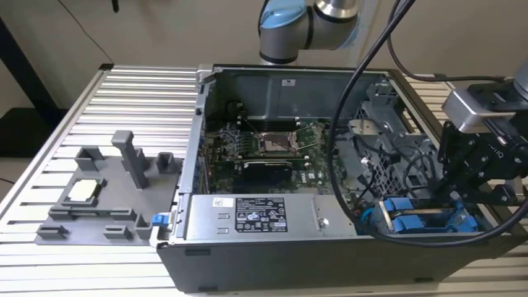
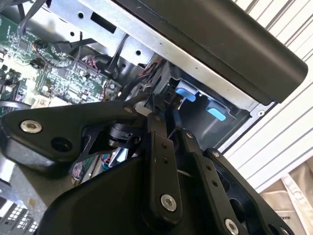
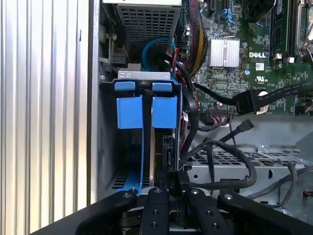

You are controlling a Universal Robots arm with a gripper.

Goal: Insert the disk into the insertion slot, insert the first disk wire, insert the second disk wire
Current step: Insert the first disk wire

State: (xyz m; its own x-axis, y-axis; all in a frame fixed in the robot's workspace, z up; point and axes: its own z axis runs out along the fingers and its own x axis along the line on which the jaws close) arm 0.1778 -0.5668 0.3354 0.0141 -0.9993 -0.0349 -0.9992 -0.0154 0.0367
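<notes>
Exterior view: the hand [image 1: 455, 199] hangs at the case's [image 1: 272, 260] five-o'clock corner, where the disk [image 1: 412, 223] sits in the insertion slot [image 1: 429, 211]. Pinched shut on a black wire plug [image 3: 171, 178], it should, I judge, hold the plug square and press straight.

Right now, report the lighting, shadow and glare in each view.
Exterior view: power-supply box well lit, motherboard in shade. First wrist view: blue carrier tabs evenly lit, insertion slot in shadow. Second wrist view: ribbed table glares pale.
</notes>
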